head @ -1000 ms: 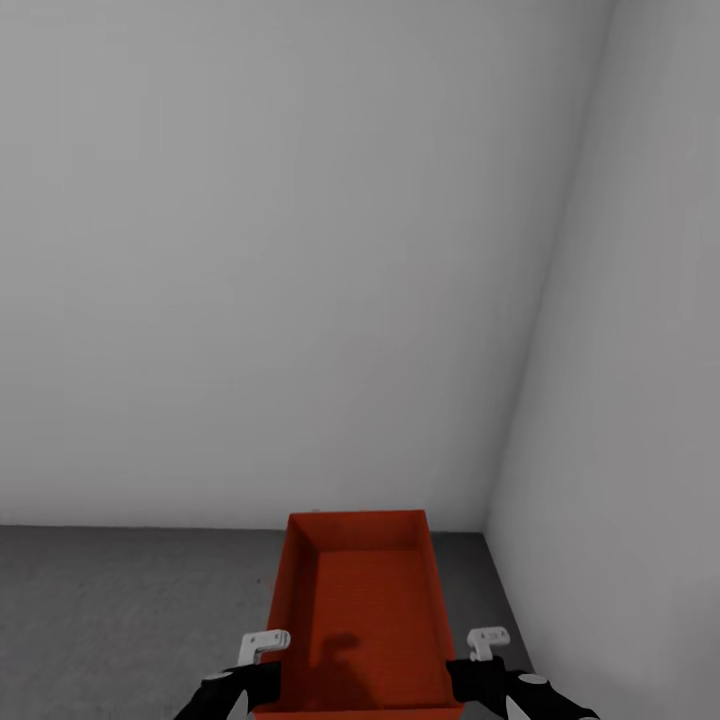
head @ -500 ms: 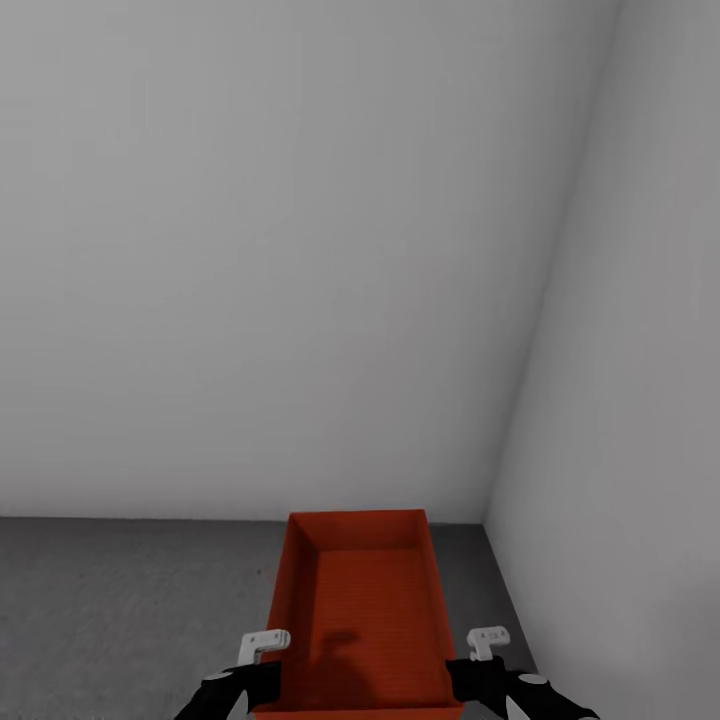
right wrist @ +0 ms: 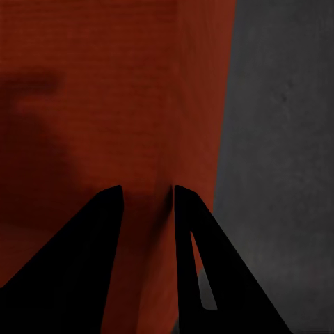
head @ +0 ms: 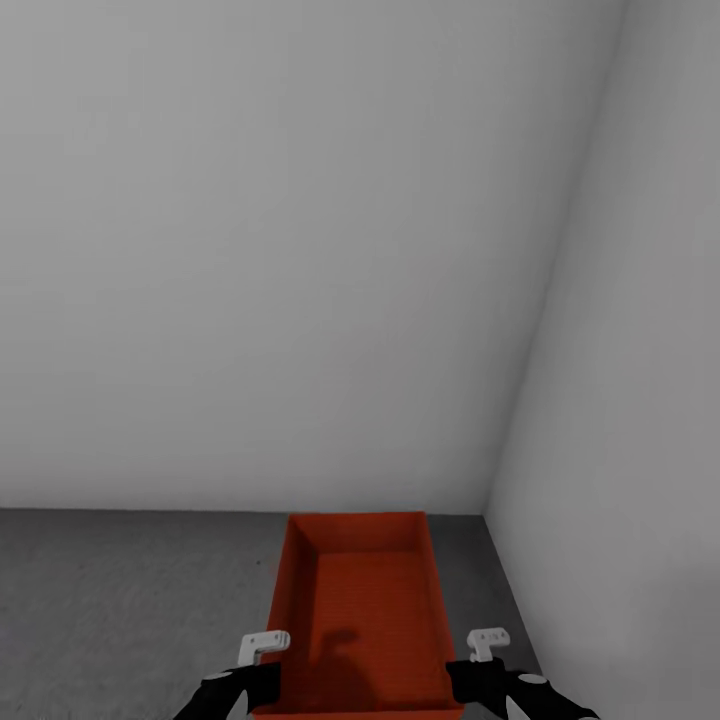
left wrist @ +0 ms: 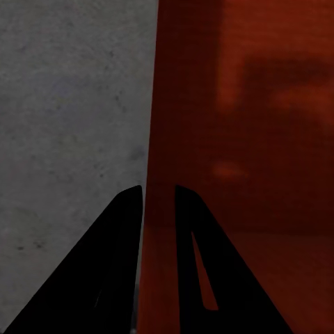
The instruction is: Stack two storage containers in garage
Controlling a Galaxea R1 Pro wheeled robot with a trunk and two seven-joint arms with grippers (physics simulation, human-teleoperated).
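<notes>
- We carry one storage container [head: 362, 610], orange-red and open-topped, low in front of us between both arms, its far end pointing at the corner of the garage where two pale grey walls [head: 280, 260] meet.
- Over the last second the wall-floor line has slid slightly up the head view while the container sits in the same place between our grippers; we read that as our own camera or base shifting, not the bin moving.
- Our left gripper [left wrist: 158, 189] has its fingers astride the container's left wall, clamped on it, one finger inside and one outside.
- Our right gripper [right wrist: 147, 189] has both fingers on the inner side of the right wall.
- Below and beside the bin lies the dark grey speckled floor [head: 120, 600].
- We judge we are in the garage and close to the set-down: the next step would be lowering this bin to the concrete, clear of the right wall.
</notes>
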